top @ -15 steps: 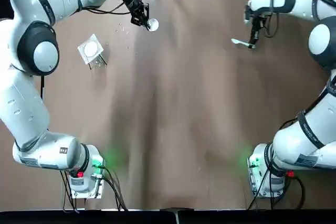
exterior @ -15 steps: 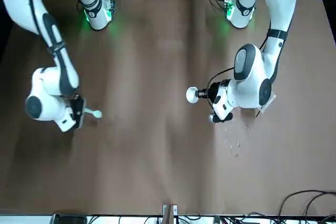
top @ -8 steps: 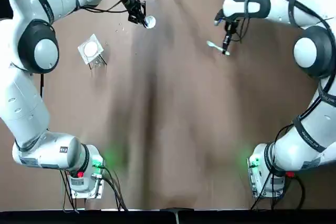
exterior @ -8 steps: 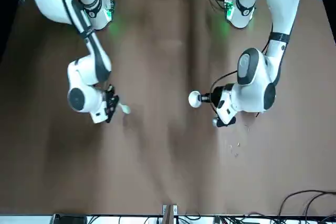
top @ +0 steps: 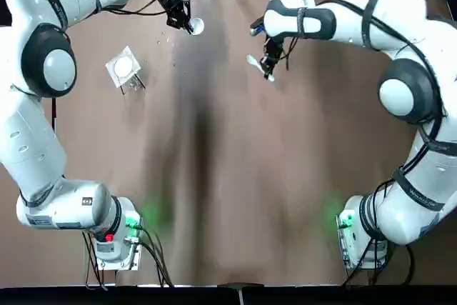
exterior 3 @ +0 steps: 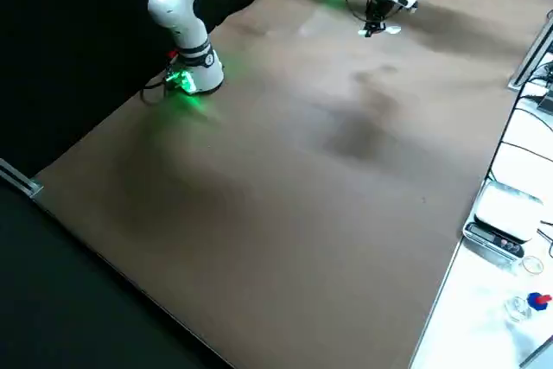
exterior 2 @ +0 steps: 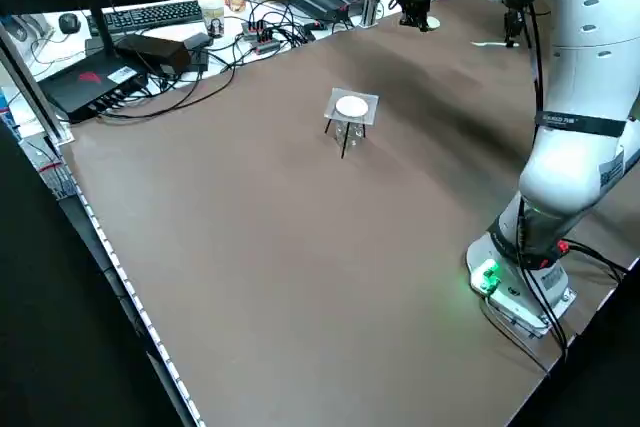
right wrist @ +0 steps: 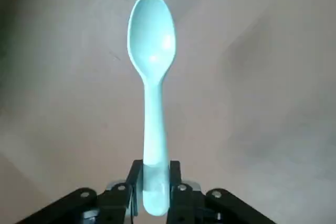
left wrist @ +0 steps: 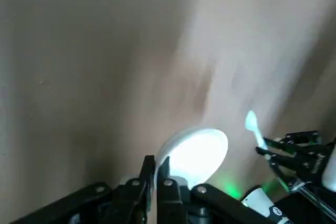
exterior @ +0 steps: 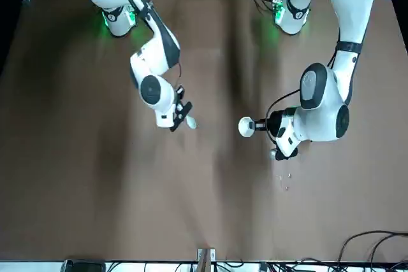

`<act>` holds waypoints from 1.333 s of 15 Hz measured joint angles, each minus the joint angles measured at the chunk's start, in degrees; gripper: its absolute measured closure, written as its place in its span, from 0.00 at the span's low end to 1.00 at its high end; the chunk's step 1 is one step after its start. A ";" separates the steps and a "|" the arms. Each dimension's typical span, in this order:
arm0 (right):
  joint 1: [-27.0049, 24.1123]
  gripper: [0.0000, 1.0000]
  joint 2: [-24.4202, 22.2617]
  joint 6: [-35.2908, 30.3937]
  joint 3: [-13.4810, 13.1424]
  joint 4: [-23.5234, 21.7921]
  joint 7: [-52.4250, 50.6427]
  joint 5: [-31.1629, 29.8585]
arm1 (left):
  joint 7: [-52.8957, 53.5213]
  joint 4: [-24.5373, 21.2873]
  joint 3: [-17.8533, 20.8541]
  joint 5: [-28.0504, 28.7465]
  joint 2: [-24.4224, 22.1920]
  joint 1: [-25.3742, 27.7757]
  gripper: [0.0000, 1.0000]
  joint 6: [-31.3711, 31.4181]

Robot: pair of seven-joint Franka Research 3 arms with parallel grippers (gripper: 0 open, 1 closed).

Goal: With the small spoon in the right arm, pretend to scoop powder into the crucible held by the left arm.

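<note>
While the spoon (right wrist: 152, 77) is pinched at the end of its handle by the right gripper (right wrist: 155, 174), whose fingers are pressed together on it, its pale bowl sticks straight out ahead of them, hollow side towards the wrist camera, over the brown table (top: 235, 176). From overhead it sits in the far half of the table, a little to the robot's right of the middle, with the bowl pointing left towards the crucible (top: 196, 27). That white crucible is close to the far edge, left of the middle, and well apart from the spoon. It is held by the left gripper (top: 182, 21), which is clamped on the rim, with the round body jutting out past the fingertips towards the right arm. In the left wrist view the spoon and the dark right gripper show beyond the crucible. A small stand (top: 123, 67) on thin wire legs, with a white disc on its square top, is on the table nearer the robot and farther left, apart from both grippers. A few tiny pale specks (exterior: 284, 179) lie on the table just beside the left gripper. Both arms reach out from bases (top: 114, 230) lit green at the near edge, and cables (exterior 2: 250, 42) trail along the far side.
</note>
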 joint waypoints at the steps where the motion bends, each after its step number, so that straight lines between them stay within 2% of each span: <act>1: 1.08 0.76 1.43 0.16 -0.01 1.15 1.97 0.74 | 0.00 0.00 0.00 0.00 0.01 -0.09 0.94 0.00; 5: 4.38 0.76 8.14 1.02 -0.03 6.88 10.99 2.60 | 0.00 -0.01 0.00 0.45 0.02 -0.28 0.94 0.00; 10: 5.17 0.76 14.63 1.07 -0.07 12.62 15.07 7.17 | 0.00 -0.01 0.00 0.63 0.02 -0.39 0.94 0.00; 16: 5.53 0.76 17.24 1.92 -0.80 15.14 16.26 7.20 | 0.00 -0.01 0.02 0.64 0.02 -0.39 0.94 0.00; 18: 6.64 0.76 17.24 2.96 -2.72 15.90 16.29 2.64 | -0.14 -0.01 0.00 0.64 0.02 -0.73 0.94 0.00; 20: 6.71 0.76 16.82 2.98 -3.16 16.62 16.95 0.61 | -0.25 -0.01 -0.01 0.64 0.02 -0.98 0.94 0.00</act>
